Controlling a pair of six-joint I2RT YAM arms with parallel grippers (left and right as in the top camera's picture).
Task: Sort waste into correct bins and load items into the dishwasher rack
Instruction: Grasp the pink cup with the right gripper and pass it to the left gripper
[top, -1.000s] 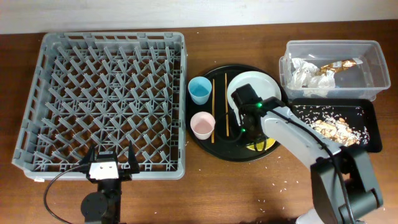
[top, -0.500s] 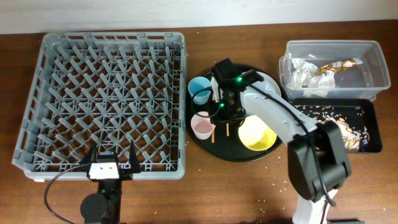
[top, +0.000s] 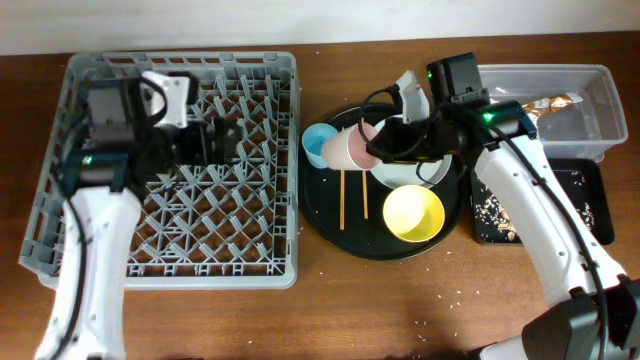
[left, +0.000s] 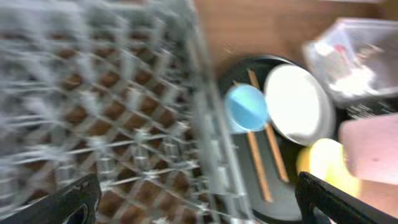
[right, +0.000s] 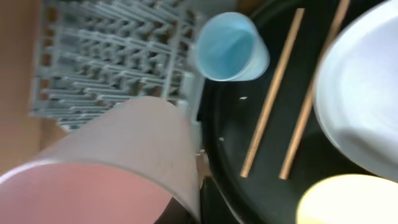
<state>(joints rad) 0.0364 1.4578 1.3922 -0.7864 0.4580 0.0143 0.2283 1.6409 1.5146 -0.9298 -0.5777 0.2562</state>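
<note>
Right gripper (top: 378, 143): jaws closed on pinkish-white cup (right: 106, 162), held tipped on its side, clear of the round black tray (top: 330, 215)
- Cup looks light, rigid and smooth-walled, so likely slippery; a pinch across the wall should hold
- Just beyond on the tray: two chopsticks (right: 273, 106), thin and light, best pinched mid-length
- Light blue cup (right: 230, 46) upright at the tray edge; plate (left: 295, 102) and yellow bowl (top: 413, 213) alongside
- Farther off: dishwasher rack (top: 250, 272), with the left gripper (top: 225, 140) above its pegs, jaws spread and empty
</note>
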